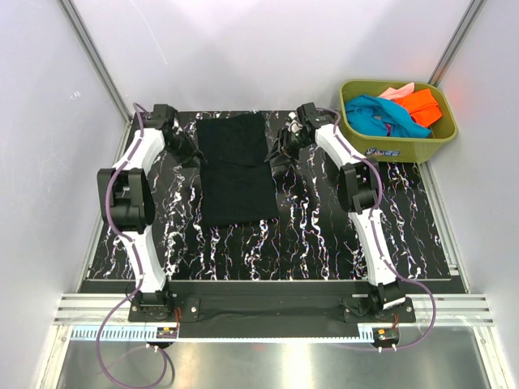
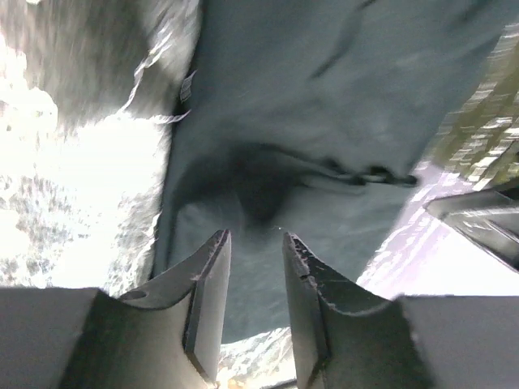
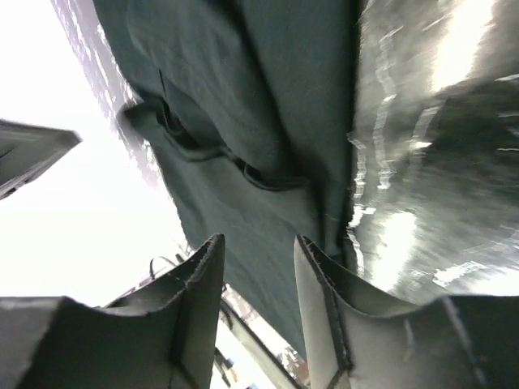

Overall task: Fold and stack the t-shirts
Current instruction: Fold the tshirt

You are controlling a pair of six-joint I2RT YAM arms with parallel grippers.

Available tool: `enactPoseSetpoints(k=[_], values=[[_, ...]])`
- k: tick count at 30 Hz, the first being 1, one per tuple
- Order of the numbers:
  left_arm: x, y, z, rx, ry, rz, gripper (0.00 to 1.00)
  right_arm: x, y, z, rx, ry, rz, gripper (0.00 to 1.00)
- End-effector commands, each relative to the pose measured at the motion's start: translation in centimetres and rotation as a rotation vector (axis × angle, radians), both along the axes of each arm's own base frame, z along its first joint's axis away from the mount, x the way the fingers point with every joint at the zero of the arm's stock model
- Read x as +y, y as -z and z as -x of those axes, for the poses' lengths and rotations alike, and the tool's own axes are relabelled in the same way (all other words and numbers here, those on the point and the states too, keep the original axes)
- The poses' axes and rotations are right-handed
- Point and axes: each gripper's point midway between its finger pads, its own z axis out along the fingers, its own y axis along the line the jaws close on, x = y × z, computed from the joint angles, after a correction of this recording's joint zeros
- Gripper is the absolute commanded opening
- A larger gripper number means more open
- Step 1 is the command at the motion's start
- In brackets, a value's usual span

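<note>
Top view from high behind, wrist views close over shared black t-shirt (image 1: 235, 170)

The black t-shirt (image 1: 235, 170) is soft, matt cloth, lightly creased. The desk (image 1: 316, 235) is glossy black with white marble-like veining and catches glare. The tub (image 1: 430, 147) is smooth olive-green plastic. The teal t-shirt (image 1: 377, 113) and orange t-shirt (image 1: 422, 105) are matt cloth. The fingers (image 2: 207, 300) look like dark matt plastic with rough edges.
</note>
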Motion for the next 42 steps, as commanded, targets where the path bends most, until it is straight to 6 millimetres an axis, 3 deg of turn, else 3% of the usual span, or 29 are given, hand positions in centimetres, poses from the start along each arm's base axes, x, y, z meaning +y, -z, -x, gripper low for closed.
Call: enactPoseSetpoints(k=[1,3,4,6,7,8,9,10,11,13,14,15,16,19,21,25,26,29,31,36,42], values=[[0.8,-6.9,-1.2,-0.203,0.056,-0.059,0.38,-2.5,-4.4,-1.9,-0.118,0.046,0.05,0.48],[0.5,-8.1,-0.2,-0.23,0.077,-0.045,0.37,-3.3,-4.6,-2.0,-0.155,0.035,0.097,0.48],[0.1,-6.7,0.9,-0.203,0.088,-0.026,0.36,-3.6,-5.1,-1.5,-0.148,0.03,0.112,0.48],[-0.9,-6.5,2.4,-0.208,0.11,0.041,0.34,-3.4,-5.1,-0.5,-0.14,0.006,0.113,0.47],[-1.3,-5.4,4.0,-0.197,0.116,0.06,0.34,-3.1,-6.7,0.1,-0.173,-0.005,0.101,0.47],[-1.9,-5.1,4.8,-0.194,0.125,0.086,0.33,-3.0,-5.5,1.5,-0.136,-0.025,0.109,0.47],[-2.3,-4.5,5.7,-0.185,0.138,0.102,0.33,-2.3,-5.7,2.5,-0.141,-0.054,0.1,0.45],[-3.0,-4.6,6.4,-0.205,0.161,0.112,0.33,-1.9,-7.4,3.1,-0.182,-0.07,0.079,0.46],[-3.2,-2.7,8.2,-0.151,0.17,0.112,0.33,-1.9,-6.0,5.0,-0.13,-0.096,0.076,0.46],[-3.8,-1.9,10.0,-0.125,0.188,0.115,0.34,-1.6,-7.0,7.1,-0.158,-0.137,0.053,0.5],[-3.6,-1.1,11.7,-0.104,0.188,0.1,0.35,-2.1,-4.8,9.4,-0.09,-0.159,0.063,0.54],[-3.5,-0.8,12.3,-0.103,0.188,0.092,0.37,-2.1,-4.6,10.1,-0.107,-0.177,0.047,0.58],[-3.5,-1.2,13.0,-0.125,0.194,0.089,0.38,-2.9,-3.5,12.1,-0.069,-0.182,0.061,0.69],[-2.8,0.7,15.2,-0.084,0.175,0.053,0.4,-3.5,-1.7,14.7,-0.03,-0.19,0.055,0.75],[-3.0,1.6,16.4,-0.063,0.157,0.076,0.4,-3.3,-1.9,15.1,-0.05,-0.192,0.029,0.75],[-3.9,1.2,16.1,-0.134,0.124,0.134,0.36,-2.9,-2.2,15.4,-0.08,-0.175,0.025,0.67],[-4.3,0.8,16.1,-0.144,0.111,0.16,0.34,-2.4,-2.5,15.6,-0.077,-0.18,0.002,0.43],[-5.5,0.9,15.6,-0.146,0.101,0.221,0.26,-0.7,-2.7,15.9,-0.044,-0.199,-0.056,0.25],[-6.1,2.0,15.1,-0.115,0.092,0.255,0.19,-0.1,-2.0,15.7,-0.031,-0.193,-0.06,0.24],[-5.2,4.4,14.3,-0.051,0.033,0.196,0.16,0.3,0.6,15.4,0.017,-0.181,-0.058,0.23],[-3.7,9.2,17.5,0.113,0.022,0.105,0.17,-1.3,4.8,17.5,0.076,-0.196,0.023,0.23]])
